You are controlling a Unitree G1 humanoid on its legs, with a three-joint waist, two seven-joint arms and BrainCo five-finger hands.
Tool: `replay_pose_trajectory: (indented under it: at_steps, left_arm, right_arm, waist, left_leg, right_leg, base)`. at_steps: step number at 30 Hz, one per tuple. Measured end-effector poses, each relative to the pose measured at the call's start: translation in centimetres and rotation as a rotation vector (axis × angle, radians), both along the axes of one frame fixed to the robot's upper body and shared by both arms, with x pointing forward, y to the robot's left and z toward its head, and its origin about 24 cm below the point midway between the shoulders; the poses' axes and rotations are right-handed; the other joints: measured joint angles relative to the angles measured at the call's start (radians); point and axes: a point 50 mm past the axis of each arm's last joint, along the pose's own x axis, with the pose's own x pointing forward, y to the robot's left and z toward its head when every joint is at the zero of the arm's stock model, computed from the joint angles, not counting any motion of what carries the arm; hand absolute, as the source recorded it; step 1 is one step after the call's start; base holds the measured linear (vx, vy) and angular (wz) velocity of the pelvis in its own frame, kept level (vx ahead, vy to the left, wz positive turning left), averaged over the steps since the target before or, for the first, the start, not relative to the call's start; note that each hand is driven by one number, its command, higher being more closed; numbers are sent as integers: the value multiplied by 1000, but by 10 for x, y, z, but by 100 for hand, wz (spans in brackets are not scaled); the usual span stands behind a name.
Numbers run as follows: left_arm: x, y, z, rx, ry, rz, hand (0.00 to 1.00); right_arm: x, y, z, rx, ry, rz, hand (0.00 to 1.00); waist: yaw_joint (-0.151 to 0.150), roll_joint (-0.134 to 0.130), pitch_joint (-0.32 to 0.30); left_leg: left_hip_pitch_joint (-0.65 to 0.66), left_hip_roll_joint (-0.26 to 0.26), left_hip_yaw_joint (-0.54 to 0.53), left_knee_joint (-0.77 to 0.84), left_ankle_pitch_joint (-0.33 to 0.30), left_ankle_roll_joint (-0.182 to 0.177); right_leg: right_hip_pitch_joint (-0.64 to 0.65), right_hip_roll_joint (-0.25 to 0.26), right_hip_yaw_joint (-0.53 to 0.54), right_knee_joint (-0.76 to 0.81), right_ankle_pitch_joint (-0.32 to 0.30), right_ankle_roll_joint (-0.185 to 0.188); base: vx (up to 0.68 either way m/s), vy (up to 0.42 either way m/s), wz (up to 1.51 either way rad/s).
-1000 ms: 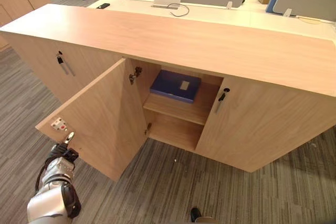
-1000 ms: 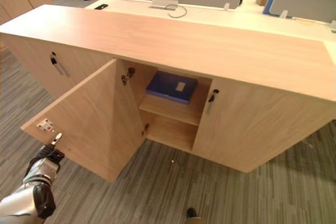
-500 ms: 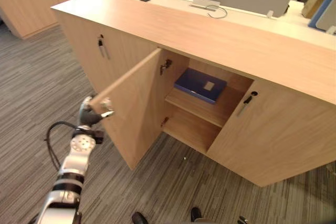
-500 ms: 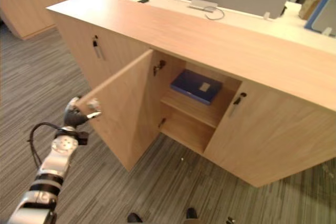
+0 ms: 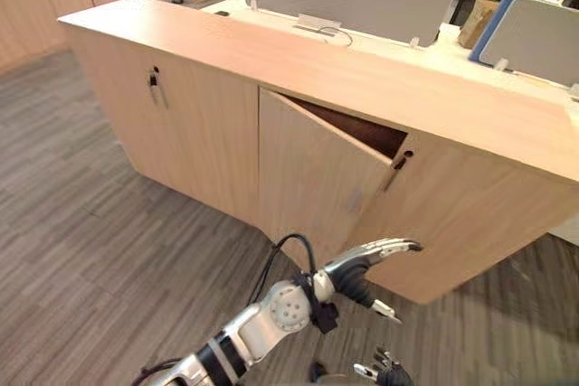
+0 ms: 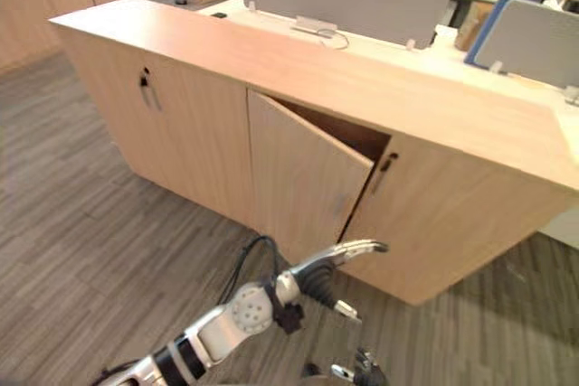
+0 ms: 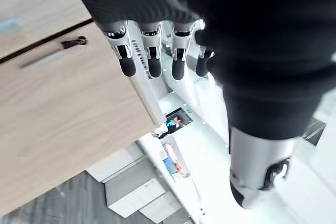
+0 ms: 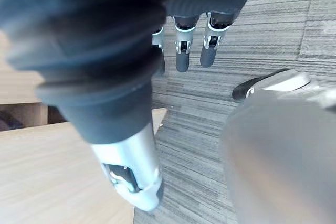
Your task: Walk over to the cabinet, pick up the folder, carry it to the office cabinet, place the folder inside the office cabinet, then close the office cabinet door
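Office cabinet door almost closed, left hand stretched out in front of it at about the height of the cabinet top.

The long wooden office cabinet has a shut left door with a small handle. Right of it, the middle door stands a little ajar, with a dark gap at its top that hides the inside. The right door is shut. The left hand reaches out in front of these doors, near the height of their tops, with its fingers straight and apart; I cannot tell if it touches the wood. The right hand hangs over the carpet, fingers relaxed and holding nothing.
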Motion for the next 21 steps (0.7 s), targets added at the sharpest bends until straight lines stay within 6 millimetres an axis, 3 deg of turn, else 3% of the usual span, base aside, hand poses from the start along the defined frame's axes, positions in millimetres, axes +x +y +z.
replay_pose_trajectory:
  at_steps: [3,7,8,13,16,18,21]
  left_arm:
    - [-4,-11,-2,24,5,-60,0]
    - [-6,-13,-5,15,48,-70,0]
    - [-6,-14,-6,12,63,-74,0]
    - [1,-10,-15,2,181,-54,0]
    - [8,5,-42,10,395,0,0]
    - [15,28,-72,-48,674,115,0]
    - [7,62,-104,-120,922,264,0]
  right_arm:
    - [-20,-1,-7,-2,78,-30,0]
    - [-24,-1,-12,-1,118,-40,0]
    - [-22,-2,-13,-4,126,-41,0]
    - [-18,-5,-17,1,158,-71,0]
    - [-21,-10,-17,-8,175,-76,0]
    - [-14,-11,-18,2,179,-95,0]
    - [-5,-11,-18,9,170,-99,0]
  waist:
    - [-7,21,12]
    - [-17,25,25]
    - [-18,26,26]
    - [-14,42,51]
    - [-17,59,58]
    - [-27,68,80]
    - [-29,73,122]
  left_leg:
    - [27,-21,4,-44,6,1]
    - [28,-20,-1,-45,3,5]
    - [29,-18,-4,-45,3,2]
    - [85,4,1,-83,38,-26]
    - [136,-10,6,-149,64,-39]
    - [157,-18,17,-183,83,-42]
    - [197,-16,58,-197,88,-47]
  right_leg:
    - [28,-11,3,-49,32,6]
    - [29,-7,3,-41,50,10]
    - [29,-6,3,-38,68,26]
    - [61,22,-1,-36,70,29]
    - [89,30,-7,-35,61,15]
    - [85,33,-5,-25,58,11]
    - [78,46,2,18,40,-4]
  base:
    - [4,116,-19]
    - [45,-27,9]
    - [71,-47,3]
    - [135,-90,-5]
    - [67,-71,-7]
    - [47,-73,-11]
    - [-14,-98,-34]
